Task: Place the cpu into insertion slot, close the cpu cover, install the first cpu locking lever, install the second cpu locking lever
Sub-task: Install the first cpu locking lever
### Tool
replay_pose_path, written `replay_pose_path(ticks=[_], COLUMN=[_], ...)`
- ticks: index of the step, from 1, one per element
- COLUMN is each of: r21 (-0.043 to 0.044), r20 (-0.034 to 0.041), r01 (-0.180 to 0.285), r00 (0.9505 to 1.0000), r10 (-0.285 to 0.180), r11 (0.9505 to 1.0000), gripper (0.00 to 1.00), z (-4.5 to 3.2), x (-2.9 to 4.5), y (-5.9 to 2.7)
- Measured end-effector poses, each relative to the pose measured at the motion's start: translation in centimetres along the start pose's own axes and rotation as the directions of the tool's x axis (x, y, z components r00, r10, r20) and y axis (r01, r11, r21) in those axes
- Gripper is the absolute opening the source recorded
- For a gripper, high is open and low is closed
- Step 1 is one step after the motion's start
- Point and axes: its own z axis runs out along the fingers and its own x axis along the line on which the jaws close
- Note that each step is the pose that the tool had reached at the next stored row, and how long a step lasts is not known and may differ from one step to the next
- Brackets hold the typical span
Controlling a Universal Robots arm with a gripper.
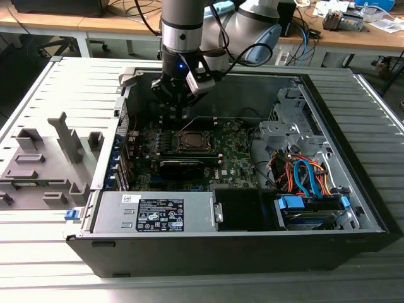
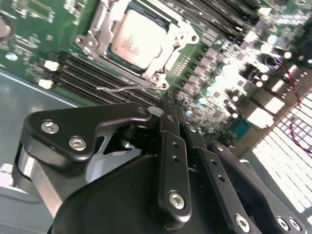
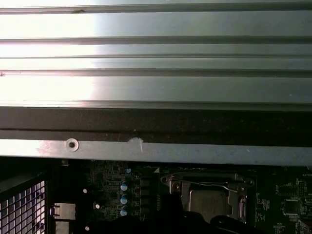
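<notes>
CPU (image 2: 138,40), faint unreadable print on top, sits under the cpu cover (image 2: 168,57); fingers (image 2: 170,114) clenched empty beside it.

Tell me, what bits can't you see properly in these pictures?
- Exterior view: the hand is dark against the motherboard, so open or shut is unclear.
- Second wrist view: the cpu cover lies over the cpu edges.
- First wrist view: dark shapes cover the cpu's lower part.

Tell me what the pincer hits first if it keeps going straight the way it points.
Probably the thin wire locking lever just ahead of the pincer, beside the cpu cover; depth is unclear.
</notes>
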Motion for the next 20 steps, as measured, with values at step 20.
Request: replay_pose_path(ticks=[20], r21=[-0.0192], r20=[0.0299], r01=[-0.005], r00=[0.9995], r10=[0.006], r11=[0.9998], gripper=[0.11], z=[0.40], x=[-0.05], y=[0.10])
